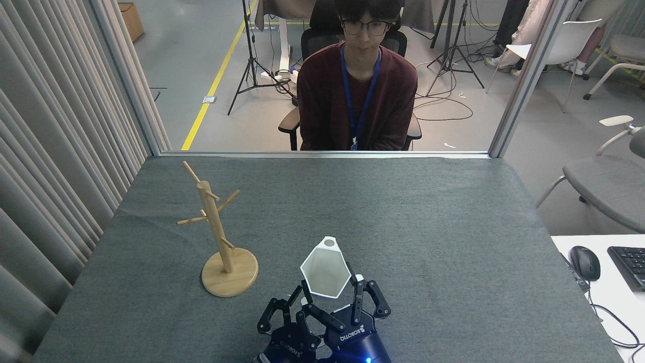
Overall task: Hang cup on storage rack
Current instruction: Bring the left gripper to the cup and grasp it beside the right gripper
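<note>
The white faceted cup (325, 273) is held up near the table's front middle, its hexagonal rim facing me and its holed tab pointing up. My right gripper (330, 298) is shut on the cup's lower part from below. My left gripper (284, 311) sits just to the left of it, fingers spread open, almost touching the right one, with nothing visible between its fingers. The wooden storage rack (217, 235) stands upright on its round base at the left, well left of the cup, its pegs bare.
A person (357, 85) sits behind the table's far edge, facing me. Curtains (55, 151) line the left side. A mouse (584, 262) and keyboard (630, 266) lie on a white desk at the right. The table has a grey cloth (428, 217).
</note>
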